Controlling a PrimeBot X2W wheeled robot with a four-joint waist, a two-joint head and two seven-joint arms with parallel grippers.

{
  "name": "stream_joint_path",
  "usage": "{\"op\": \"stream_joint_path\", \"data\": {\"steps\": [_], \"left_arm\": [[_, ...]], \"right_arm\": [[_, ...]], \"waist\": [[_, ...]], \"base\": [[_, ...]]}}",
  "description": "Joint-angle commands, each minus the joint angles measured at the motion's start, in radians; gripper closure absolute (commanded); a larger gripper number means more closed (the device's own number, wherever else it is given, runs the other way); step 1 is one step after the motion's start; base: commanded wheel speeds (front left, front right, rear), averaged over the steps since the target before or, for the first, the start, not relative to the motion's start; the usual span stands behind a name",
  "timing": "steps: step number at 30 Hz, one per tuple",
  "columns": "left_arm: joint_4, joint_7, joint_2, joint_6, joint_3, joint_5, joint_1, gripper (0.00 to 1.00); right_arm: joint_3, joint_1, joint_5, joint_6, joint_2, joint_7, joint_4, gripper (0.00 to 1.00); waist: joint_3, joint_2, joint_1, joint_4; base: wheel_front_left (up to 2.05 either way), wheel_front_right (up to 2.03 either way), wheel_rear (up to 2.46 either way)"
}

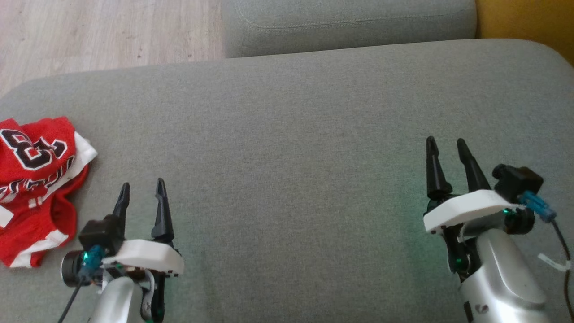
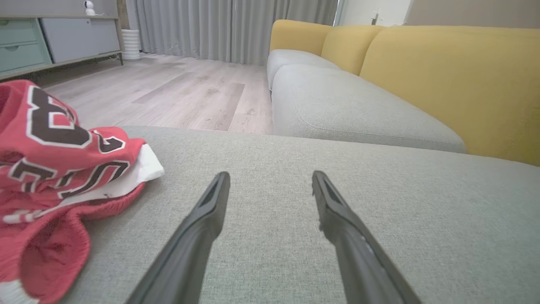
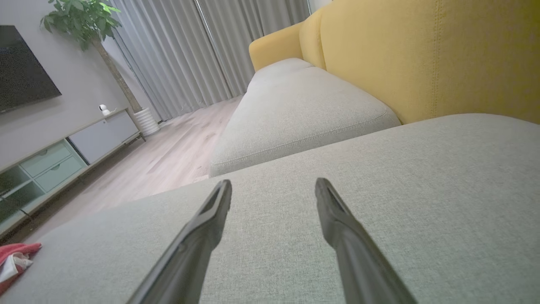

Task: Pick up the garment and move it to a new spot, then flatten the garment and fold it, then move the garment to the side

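Fingers of left tool apart, nothing between them, over grey cushion. Red garment with black-and-white number lies in crumpled heap just left of left tool, not touching it, at cushion's left edge. Fingers of right tool apart too, empty, well apart from garment on far right. Wood floor beyond cushion.

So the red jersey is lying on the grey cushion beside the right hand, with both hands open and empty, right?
Wrong side: the head view shows the red jersey beside the left hand, not the right hand. The rest holds.
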Motion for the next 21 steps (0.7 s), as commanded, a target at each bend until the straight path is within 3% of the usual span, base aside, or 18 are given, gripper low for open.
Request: {"op": "stream_joint_path", "data": {"steps": [1, 21], "left_arm": [[-0.022, -0.016, 0.021, 0.010, 0.018, 0.035, -0.049, 0.00], [-0.020, -0.074, -0.012, 0.068, 0.092, 0.238, 0.018, 0.00]], "right_arm": [[0.025, -0.052, -0.034, -0.001, -0.004, -0.018, -0.017, 0.00], [0.002, -0.015, -0.250, -0.001, -0.002, -0.076, 0.008, 0.00]], "waist": [[0.000, 0.0000, -0.0001, -0.001], [-0.017, 0.0000, -0.0001, -0.015]], "base": [[0.00, 0.00, 0.00], [0.00, 0.00, 0.00]]}}
